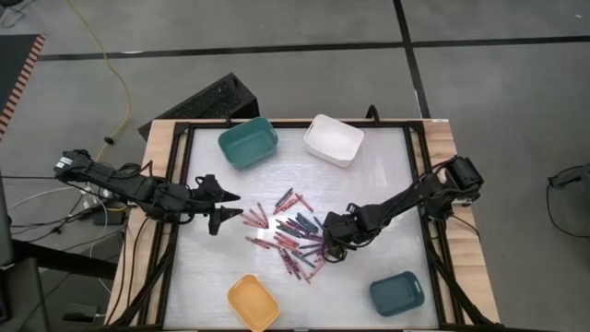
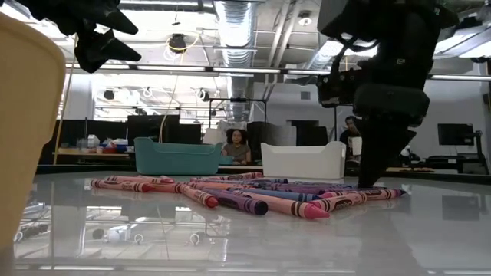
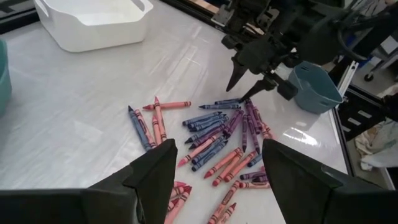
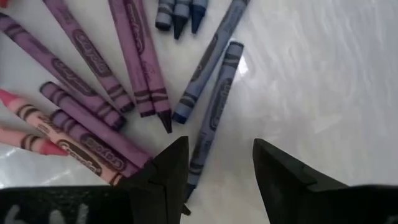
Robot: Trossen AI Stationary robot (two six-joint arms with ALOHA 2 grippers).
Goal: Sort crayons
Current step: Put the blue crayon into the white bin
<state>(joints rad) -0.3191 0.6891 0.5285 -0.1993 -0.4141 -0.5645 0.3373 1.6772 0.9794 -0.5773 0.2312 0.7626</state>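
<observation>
Both arms are matte black and jointed, each ending in a gripper with two tapered, pointed black fingers [image 4: 168, 171].

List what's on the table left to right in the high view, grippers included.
left gripper → yellow bin → crayons → right gripper → small teal bin. The two bins at the table's far edge are left out.

Bright, even overhead light with glare on a glossy table

The white table [image 1: 387, 175] shines back the ceiling strips, with pale glare patches beside the crayons [image 1: 293, 232] in the high and wrist views. In the low view, crayon reflections lie just beneath the pile; the yellow bin [image 2: 23, 130] nearest the lens is blurred, and the arms above it are dark silhouettes.
</observation>
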